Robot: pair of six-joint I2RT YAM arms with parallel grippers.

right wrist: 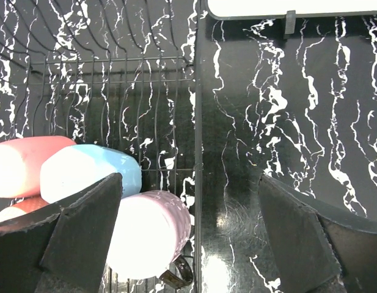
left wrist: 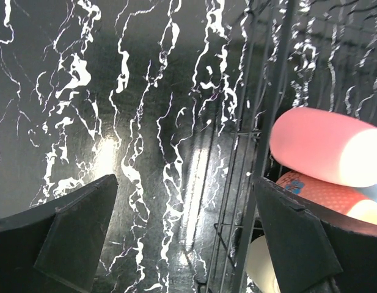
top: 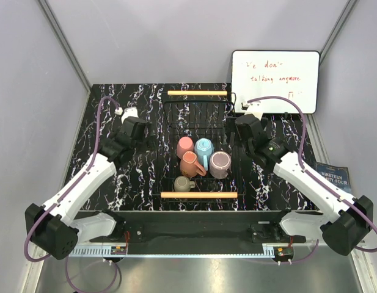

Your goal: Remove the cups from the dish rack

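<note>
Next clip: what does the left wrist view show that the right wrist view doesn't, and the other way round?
Left wrist only: the broad side of the terracotta orange mug and a pale rounded shape below it, too cropped to name. Right wrist only: the mauve purple mug, most of the light blue mug and the white whiteboard along the view's top edge. Both: the pink mug, the black wire dish rack and the black white-veined table.

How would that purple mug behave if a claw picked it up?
The purple mug looks like smooth glazed ceramic: probably rigid, slippery, and breakable if dropped. It sits close beside the blue mug in the dish rack, so a push would likely nudge that.
</note>
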